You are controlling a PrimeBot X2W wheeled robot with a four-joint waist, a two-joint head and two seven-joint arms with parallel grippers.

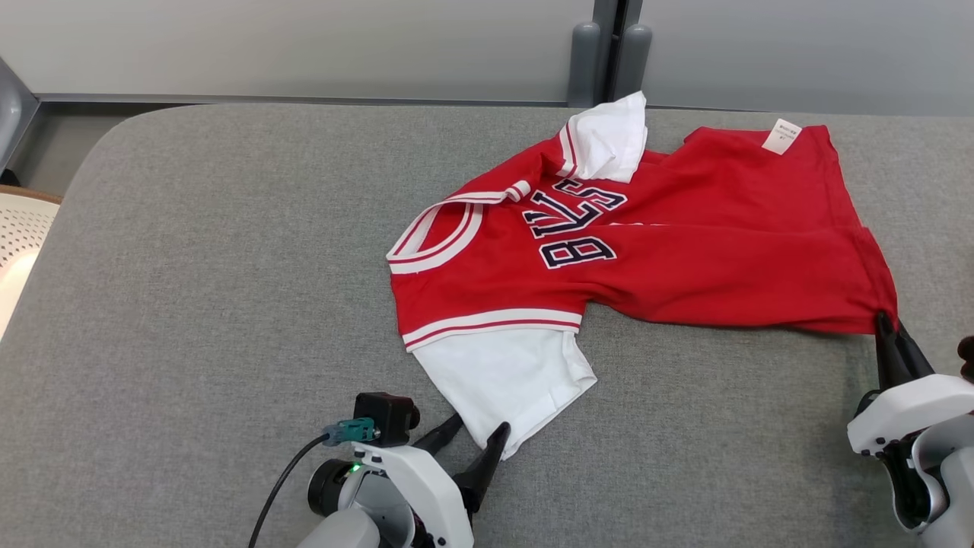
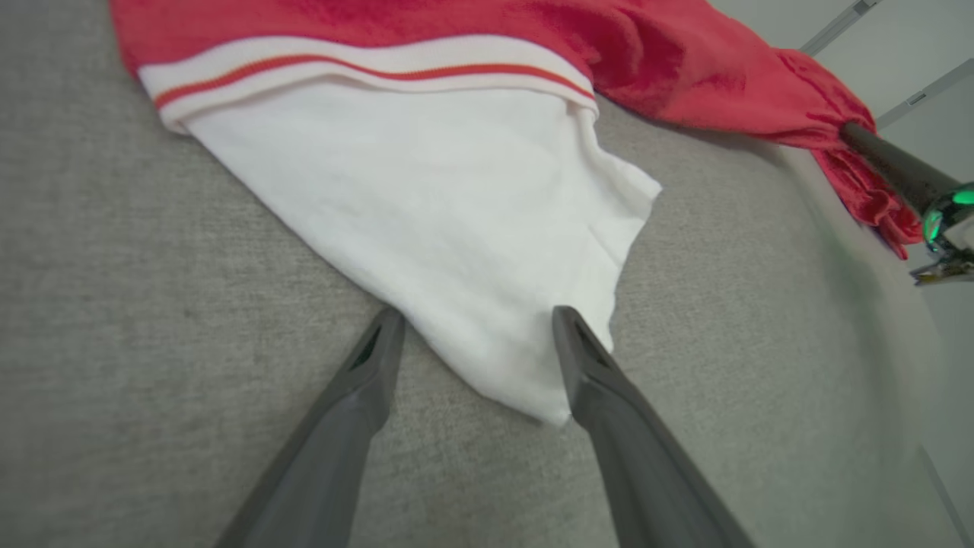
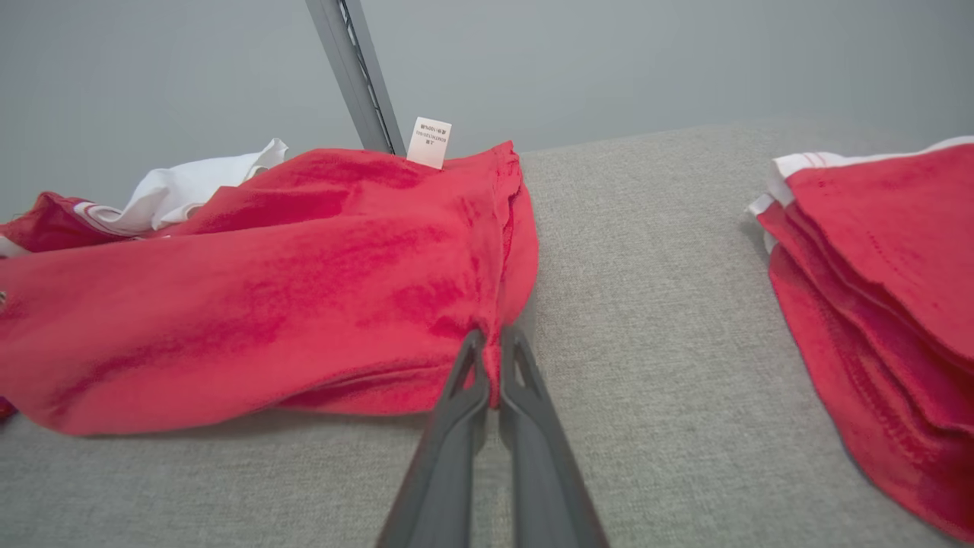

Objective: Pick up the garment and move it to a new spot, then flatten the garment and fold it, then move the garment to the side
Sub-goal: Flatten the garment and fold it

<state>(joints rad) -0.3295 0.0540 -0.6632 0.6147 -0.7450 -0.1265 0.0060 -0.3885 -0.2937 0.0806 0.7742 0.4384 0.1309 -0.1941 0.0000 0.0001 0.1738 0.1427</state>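
Right gripper [image 3: 491, 339] pinched a hem corner of the red garment [image 1: 685, 251], fingers pressed together on the cloth, with the shirt spread ahead and to its left. Left gripper [image 2: 475, 320] stood spread wide, the white sleeve [image 2: 426, 228] tip lying between its fingers on the grey table [image 1: 190, 266].

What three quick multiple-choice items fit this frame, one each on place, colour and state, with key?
1. The right gripper grips the garment at: A a pocket; B the red hem corner; C a button.
2. The sleeve at the left gripper is: A navy; B grey; C white.
3. The left gripper is: A open; B shut on the sleeve; C shut on nothing.

1 B: its jaws are closed on the red corner.
2 C: the cloth there is plain white.
3 A: its jaws stand apart, with the sleeve tip between them.
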